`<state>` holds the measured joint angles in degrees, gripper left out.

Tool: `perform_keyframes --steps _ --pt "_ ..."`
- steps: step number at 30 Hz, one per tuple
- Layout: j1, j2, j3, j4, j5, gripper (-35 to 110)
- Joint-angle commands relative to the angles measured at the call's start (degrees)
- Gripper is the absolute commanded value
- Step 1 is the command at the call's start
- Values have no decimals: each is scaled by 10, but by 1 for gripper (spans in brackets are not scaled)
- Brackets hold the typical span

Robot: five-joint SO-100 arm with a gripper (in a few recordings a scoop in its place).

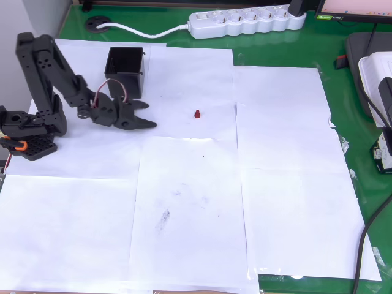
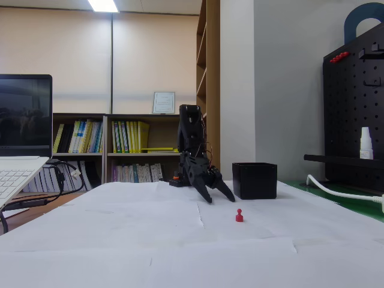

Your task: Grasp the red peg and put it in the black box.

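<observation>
Just tiny dark-red peg (image 2: 239, 215), round head, upright on paper (image 2: 180, 240).

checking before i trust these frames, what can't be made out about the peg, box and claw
- Inside of the black box: in the fixed view its front wall hides the floor; in the overhead view the floor is too dark to read.
- Red peg: too small in both views to show stem detail.
- Claw: open, but black on black, so the pad surfaces are unreadable.
- Arm base: in the fixed view, hidden behind the arm.
</observation>
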<state>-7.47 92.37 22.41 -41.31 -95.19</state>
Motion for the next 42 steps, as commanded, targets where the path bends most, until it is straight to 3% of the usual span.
perform_keyframes --steps 1,20,42 --pt "-4 50 69 -14 -6 37" --pt "10 265 282 -51 -53 36" --pt "63 316 323 -69 -67 36"
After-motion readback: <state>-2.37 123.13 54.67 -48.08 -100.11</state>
